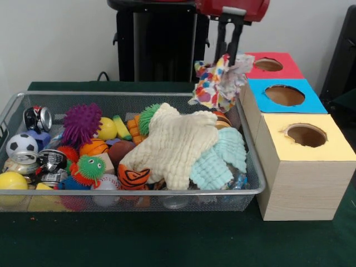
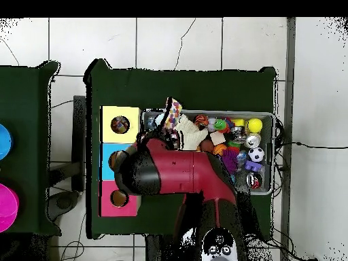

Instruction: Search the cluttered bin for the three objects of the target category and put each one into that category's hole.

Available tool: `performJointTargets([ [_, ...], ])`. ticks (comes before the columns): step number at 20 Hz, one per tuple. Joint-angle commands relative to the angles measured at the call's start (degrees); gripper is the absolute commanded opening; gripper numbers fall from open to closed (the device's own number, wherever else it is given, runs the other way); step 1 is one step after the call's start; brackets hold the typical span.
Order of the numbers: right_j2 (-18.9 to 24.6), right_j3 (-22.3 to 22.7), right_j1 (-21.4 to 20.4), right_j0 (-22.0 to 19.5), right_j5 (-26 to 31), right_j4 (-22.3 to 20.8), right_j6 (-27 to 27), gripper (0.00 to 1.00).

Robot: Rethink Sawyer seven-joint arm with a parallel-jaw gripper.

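Yellow-topped hole [image 1: 306, 135] farthest from me, not empty. My gripper [image 1: 229, 55] is clamped on a polka-dot cloth [image 1: 218, 82], hanging above the wire bin's [image 1: 139, 192] corner by the yellow-topped box; hole lies at 4 o'clock from it.

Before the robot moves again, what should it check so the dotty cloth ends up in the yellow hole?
1. Cloth held: ok. The gripper has the polka-dot cloth pinched at its top.
2. Cloth clear of the wire mesh basket: ok. It hangs above the corner by the yellow-topped box; whether its bottom still brushes the rim, cannot tell.
3. Nothing else lifted with it: ok. The cream waffle cloth and mint-green waffle cloth lie in the basket.
4. Yellow-topped hole open: ok, nothing covers it.
5. Cloth above the yellow hole: not ok. It hangs beside the yellow-topped hole.
6. More dotty cloths in the basket: cannot tell.
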Motion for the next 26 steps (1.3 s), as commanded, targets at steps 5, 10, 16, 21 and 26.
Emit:
performJointTargets([
  [5,14.6,4.6,-2.0,-5.2,-3.5,3.7,2.0,0.0],
  [10,19.6,3.2,-2.7,-7.5,-5.2,4.0,1.4,0.0],
  [16,20.4,3.4,-0.5,-7.1,-10.7,1.8,5.2,0.0],
  [21,17.4,1.6,2.6,-4.3,-14.8,0.4,7.4,0.0],
  [26,14.8,1.6,6.0,-2.1,-21.4,0.2,9.4,0.0],
])
